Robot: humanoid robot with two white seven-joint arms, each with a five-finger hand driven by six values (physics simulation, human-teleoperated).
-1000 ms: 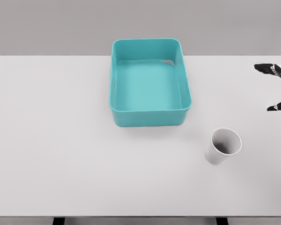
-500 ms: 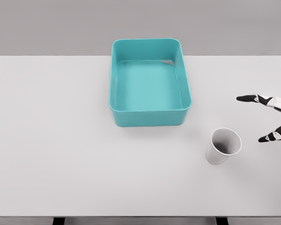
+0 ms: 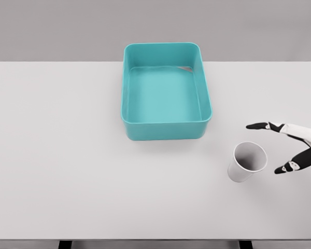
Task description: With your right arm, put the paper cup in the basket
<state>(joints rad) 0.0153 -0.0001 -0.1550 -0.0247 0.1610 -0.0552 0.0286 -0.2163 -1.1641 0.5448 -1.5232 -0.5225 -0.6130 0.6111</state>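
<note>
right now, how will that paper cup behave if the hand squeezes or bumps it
The cup looks thin-walled and empty, so probably light and easily crushed. It stands open side up, apart from the spread right hand, and a sideways nudge may tip or slide it.

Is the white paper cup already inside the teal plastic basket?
No, the white paper cup stands on the white table, outside the teal plastic basket, with the open right robot hand beside it.

On the worktop point(image 3: 67, 155) the basket point(image 3: 166, 124) sits toward the far side, about midway across. The paper cup point(image 3: 247, 162) stands nearer and to the right of it, well apart from it. The right robot hand point(image 3: 295, 148) lies just right of the cup at the right edge, one finger on the cup's far side, another on its near side.
</note>
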